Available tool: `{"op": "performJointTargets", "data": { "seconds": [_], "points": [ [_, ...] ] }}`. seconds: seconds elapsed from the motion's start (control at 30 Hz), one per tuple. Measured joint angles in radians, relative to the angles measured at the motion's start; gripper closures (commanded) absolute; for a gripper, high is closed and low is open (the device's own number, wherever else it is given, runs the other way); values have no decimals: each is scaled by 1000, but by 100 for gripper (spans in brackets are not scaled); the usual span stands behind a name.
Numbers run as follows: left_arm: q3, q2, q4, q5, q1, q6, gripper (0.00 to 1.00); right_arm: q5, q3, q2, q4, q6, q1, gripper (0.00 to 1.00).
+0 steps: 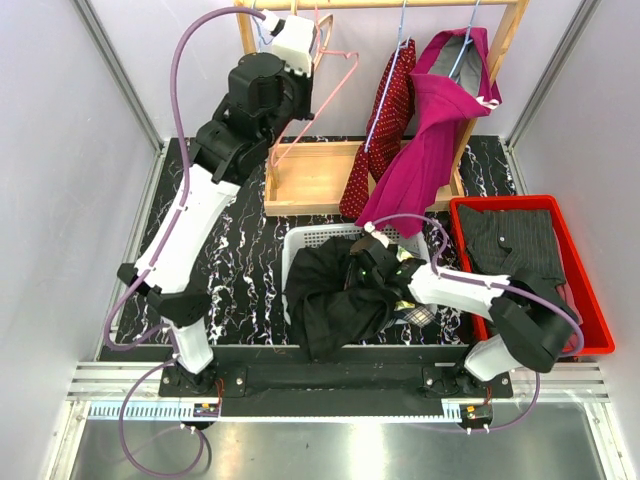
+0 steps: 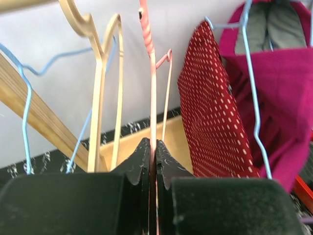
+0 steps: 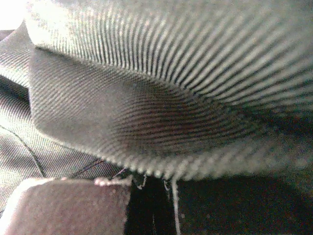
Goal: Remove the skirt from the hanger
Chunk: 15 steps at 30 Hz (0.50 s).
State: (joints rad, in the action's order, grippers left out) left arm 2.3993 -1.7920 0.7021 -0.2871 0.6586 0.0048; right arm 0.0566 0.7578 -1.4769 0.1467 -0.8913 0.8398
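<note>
The black skirt [image 1: 330, 290] lies bunched in a white basket [image 1: 297, 243], off the hanger. My right gripper [image 1: 372, 268] is down in the skirt. In the right wrist view dark ribbed skirt cloth [image 3: 161, 98] fills the frame, and its frayed edge runs into my right gripper [image 3: 151, 215], which looks shut on it. My left gripper [image 1: 318, 45] is raised by the wooden rack and shut on the bare pink hanger [image 1: 335, 85]. In the left wrist view the hanger's pink wire [image 2: 153, 88] runs up from between the closed jaws of my left gripper [image 2: 152, 147].
A red dotted garment [image 1: 390, 110] and a magenta garment [image 1: 440, 120] hang on the wooden rack [image 1: 320, 185]. A red bin [image 1: 590, 290] with dark clothes stands at the right. A wooden hanger [image 2: 100, 73] and a blue wire hanger [image 2: 24, 98] hang left of the pink one.
</note>
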Motion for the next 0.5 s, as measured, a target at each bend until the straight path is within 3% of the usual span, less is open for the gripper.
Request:
{"op": "performJointTargets", "data": {
  "seconds": [0.27, 0.5],
  "points": [
    [63, -100, -115, -52, -8, 74, 100, -60, -83, 27, -171, -32, -4, 96],
    [101, -208, -194, -76, -23, 124, 100, -42, -245, 304, -179, 1, -2, 99]
  ]
}}
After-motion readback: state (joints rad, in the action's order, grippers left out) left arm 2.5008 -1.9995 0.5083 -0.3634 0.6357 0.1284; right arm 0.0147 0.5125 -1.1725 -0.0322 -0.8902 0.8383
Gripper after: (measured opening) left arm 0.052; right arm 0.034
